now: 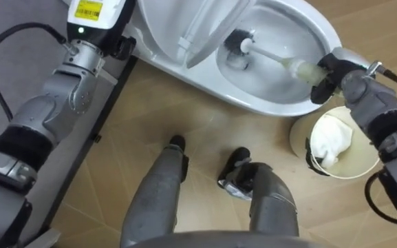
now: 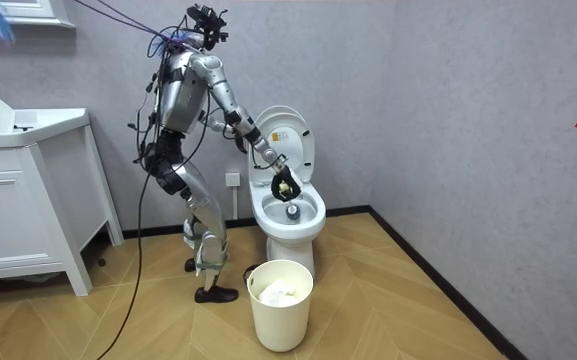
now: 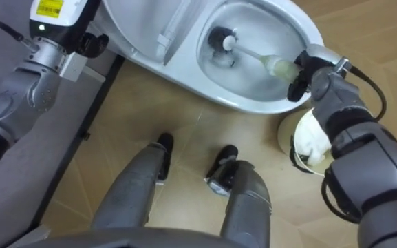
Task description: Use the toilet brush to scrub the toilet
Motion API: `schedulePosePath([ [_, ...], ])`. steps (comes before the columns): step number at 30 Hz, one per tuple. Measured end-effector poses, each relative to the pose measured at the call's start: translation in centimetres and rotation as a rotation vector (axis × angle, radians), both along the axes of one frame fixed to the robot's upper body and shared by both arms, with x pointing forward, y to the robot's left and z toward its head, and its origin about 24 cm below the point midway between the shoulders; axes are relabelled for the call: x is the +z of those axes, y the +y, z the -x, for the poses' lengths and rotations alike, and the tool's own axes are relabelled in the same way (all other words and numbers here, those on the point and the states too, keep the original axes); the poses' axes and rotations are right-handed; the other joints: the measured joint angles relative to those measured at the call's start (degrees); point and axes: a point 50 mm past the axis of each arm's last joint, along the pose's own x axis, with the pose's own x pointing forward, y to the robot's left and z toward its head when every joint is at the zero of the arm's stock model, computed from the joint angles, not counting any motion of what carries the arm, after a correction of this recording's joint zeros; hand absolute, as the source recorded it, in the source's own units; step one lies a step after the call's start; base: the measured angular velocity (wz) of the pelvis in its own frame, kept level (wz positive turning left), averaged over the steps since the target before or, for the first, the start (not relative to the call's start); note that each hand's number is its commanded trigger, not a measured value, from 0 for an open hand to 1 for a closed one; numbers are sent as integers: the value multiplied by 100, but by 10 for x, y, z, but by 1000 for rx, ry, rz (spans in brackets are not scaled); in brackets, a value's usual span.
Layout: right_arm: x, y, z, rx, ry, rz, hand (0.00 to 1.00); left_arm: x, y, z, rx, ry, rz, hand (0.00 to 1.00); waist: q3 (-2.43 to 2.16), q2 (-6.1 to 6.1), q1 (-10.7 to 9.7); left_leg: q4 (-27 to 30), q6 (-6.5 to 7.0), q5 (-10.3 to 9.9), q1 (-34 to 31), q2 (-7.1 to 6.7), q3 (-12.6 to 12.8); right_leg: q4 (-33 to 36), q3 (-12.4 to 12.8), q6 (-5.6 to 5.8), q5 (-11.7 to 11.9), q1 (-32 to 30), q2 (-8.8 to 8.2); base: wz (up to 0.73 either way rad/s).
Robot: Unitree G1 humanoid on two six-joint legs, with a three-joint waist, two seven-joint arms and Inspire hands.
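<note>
The white toilet (image 1: 274, 103) stands with its lid (image 2: 286, 135) raised, and I stand in front of it, leaning slightly forward. A toilet brush has its dark head (image 1: 239, 43) down in the bowl near the water. Its pale handle (image 1: 291, 65) slants up to the bowl's right rim. My right hand (image 1: 329, 74) is shut on the handle's end over that rim, also seen at the right hand (image 2: 283, 187) in the room view. My left hand (image 1: 93, 15) reaches up beside the lid at the top left; its fingers are hidden.
A cream waste bin (image 1: 363, 169) with white paper in it stands on the wooden floor right of the toilet, close under my right forearm. A grey wall runs behind the toilet. A white cabinet (image 2: 18, 200) stands at the room view's left.
</note>
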Motion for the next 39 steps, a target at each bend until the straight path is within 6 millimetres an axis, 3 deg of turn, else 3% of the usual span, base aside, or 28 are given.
schedulePosePath([
  [4, 12, 8, -8, 118, -30, 114, 100, 2, 1, -2, 5, -2, -5, 0, 19, -20, -32, 42, 3, -2, -10, 13, 11, 6, 9, 3, 9, -2, 11, -3],
  [8, 11, 27, -10, 269, -1, 236, 100, 2, 2, -2, 7, 3, -4, 0, 31, 7, 16, 40, -13, -4, -4, 35, -3, -37, -2, -25, 34, 2, 54, -6],
  [14, 17, 47, -8, 422, 26, 415, 100, 3, 2, -2, -7, 5, 4, 0, 5, 84, 172, 29, -65, -36, -8, 150, 8, -134, -75, -68, 69, 25, 162, -5],
  [22, 25, 79, 4, 545, 43, 547, 100, -5, 8, 3, 13, 47, 52, 0, -84, 213, 173, 25, -120, -72, 104, 252, 6, -234, -25, -104, 91, 169, 318, -5],
  [25, 26, 89, 10, 587, 63, 583, 100, -15, 11, 8, 26, 81, 50, 0, -160, 276, 136, 9, -120, -73, 197, 279, 52, -313, -2, -102, 99, 245, 346, -7],
  [26, 26, 91, 12, 593, 81, 587, 100, -18, 12, 10, 30, 100, 49, 0, -204, 306, 139, -5, -132, -83, 216, 307, 56, -343, 21, -105, 109, 274, 387, -10],
  [29, 22, 90, 15, 589, 134, 582, 100, -26, 14, 16, 35, 131, 49, 0, -268, 325, 139, -110, -141, -80, 324, 325, 61, -410, 32, -115, 128, 343, 404, -2],
  [34, 15, 79, 11, 553, 147, 567, 100, -27, 13, 17, 32, 132, 52, 0, -261, 314, 171, -125, -152, -71, 347, 312, 73, -389, 48, -121, 131, 346, 392, 0],
  [37, 0, 50, 5, 434, 184, 432, 100, -28, 11, 17, 20, 128, 51, 0, -239, 280, 186, -125, -143, -66, 367, 264, 39, -341, 0, -107, 112, 377, 328, 10],
  [39, -11, 25, 9, 261, 173, 232, 100, -26, 9, 17, 9, 104, 30, 0, -169, 165, 198, -140, -130, -59, 362, 206, 40, -251, 65, -68, 49, 328, 275, 12],
])
